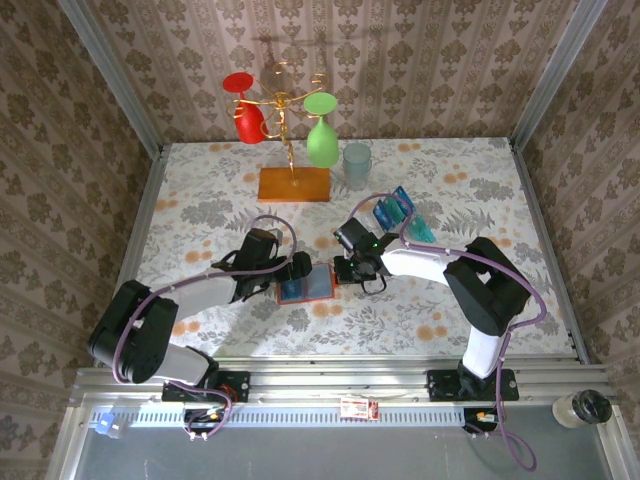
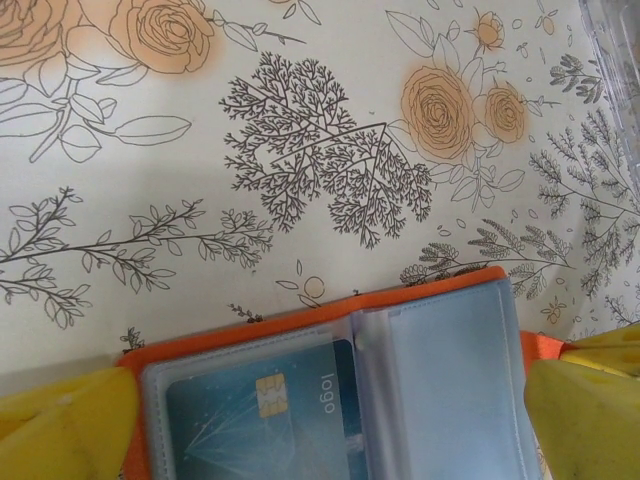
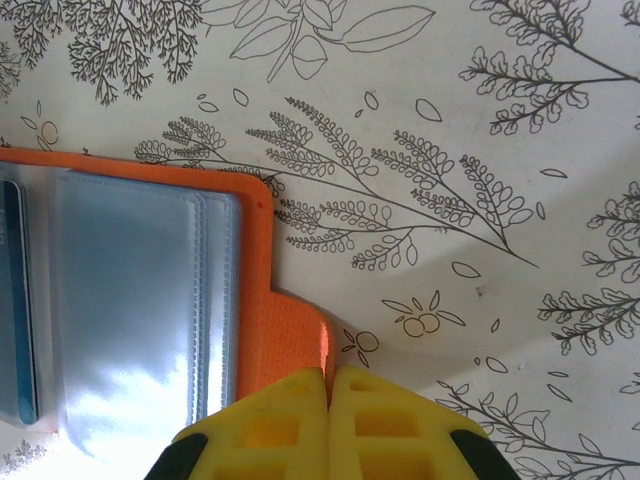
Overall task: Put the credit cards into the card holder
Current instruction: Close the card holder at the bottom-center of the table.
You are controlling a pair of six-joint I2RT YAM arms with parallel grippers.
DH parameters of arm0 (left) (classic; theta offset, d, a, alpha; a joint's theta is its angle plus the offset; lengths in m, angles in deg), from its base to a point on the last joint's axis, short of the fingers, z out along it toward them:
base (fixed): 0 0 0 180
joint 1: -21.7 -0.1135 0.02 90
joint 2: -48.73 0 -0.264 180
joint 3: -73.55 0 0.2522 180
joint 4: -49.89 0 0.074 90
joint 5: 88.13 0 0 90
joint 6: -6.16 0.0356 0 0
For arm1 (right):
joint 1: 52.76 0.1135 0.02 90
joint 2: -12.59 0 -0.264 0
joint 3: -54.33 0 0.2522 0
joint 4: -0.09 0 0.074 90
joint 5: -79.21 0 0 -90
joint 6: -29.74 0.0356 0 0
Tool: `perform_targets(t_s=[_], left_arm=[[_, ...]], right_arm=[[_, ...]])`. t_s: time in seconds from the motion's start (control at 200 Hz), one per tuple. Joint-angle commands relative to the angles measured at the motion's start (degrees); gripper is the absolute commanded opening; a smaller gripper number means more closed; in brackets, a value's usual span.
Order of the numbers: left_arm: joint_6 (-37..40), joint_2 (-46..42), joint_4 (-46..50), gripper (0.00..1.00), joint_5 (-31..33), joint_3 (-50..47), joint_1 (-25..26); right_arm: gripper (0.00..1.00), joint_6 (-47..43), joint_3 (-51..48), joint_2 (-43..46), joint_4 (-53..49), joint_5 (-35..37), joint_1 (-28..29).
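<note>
Editor: Step in hand?

Photographer: Loading, partway through by the look of it. Card holder (image 1: 305,288) spread open on the desk (image 1: 200,200), between the two arms. One blue card (image 2: 250,420) already seated in a sleeve, chip and "logo" mark showing through the clear plastic. Neighbouring sleeve (image 2: 450,370) empty.

Editor: Grippers?

Photographer: Left gripper (image 2: 322,425) spread wide, yellow fingers either side of the holder, gripping nothing. Right gripper (image 3: 328,415) pressed closed, seemingly pinching the holder's orange tab (image 3: 298,340) to pin the thing flat.

Editor: Credit cards (image 1: 398,213) not yet loaded?

Photographer: Blue and teal, loosely fanned on the desk beyond the right arm, well apart from the holder, near a pale cup (image 1: 357,163).

Editor: Next move?

Photographer: Probably a trip for another card. Calls for steadying the holder with one arm and lifting a thin card off the flat desk with the other: low approach, grip on the edge. Then squaring it to the empty sleeve's mouth and sliding it in. Little margin, judging by a sleeve barely wider than a card.
</note>
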Motion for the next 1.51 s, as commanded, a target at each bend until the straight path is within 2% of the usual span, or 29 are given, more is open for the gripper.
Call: perform_targets(t_s=[0.0, 0.255, 0.655, 0.825, 1.04, 1.41, 1.5], left_arm=[[-1.0, -1.2, 0.0, 1.00, 1.2, -1.3, -0.1], [-1.0, -1.2, 2.6, 1.00, 3.6, -1.4, 0.6], [0.3, 4.5, 2.4, 1.00, 2.2, 2.2, 2.7], [-0.7, 0.1, 1.8, 1.00, 2.8, 2.3, 4.5], [-4.6, -6.4, -4.1, 1.00, 1.8, 0.9, 6.9], [-10.0, 2.1, -13.5, 1.00, 1.1, 4.5, 12.6], [-11.2, 4.0, -15.1, 1.00, 1.7, 4.9, 13.6]], right_arm=[[0.00, 0.4, -0.9, -0.7, 0.9, -0.8, -0.2], [0.00, 0.4, -1.0, -0.7, 1.2, -0.9, -0.2], [0.00, 0.7, -1.3, -0.7, 2.0, -1.8, -0.2], [0.00, 1.0, -1.4, -1.1, 2.8, -2.3, -0.3], [0.00, 1.0, -2.0, -1.1, 3.9, -2.9, -0.4], [0.00, 1.3, -3.9, 0.6, 6.6, -6.6, -4.0], [0.23, 1.1, -4.8, 3.2, 6.5, -7.9, -5.9]])
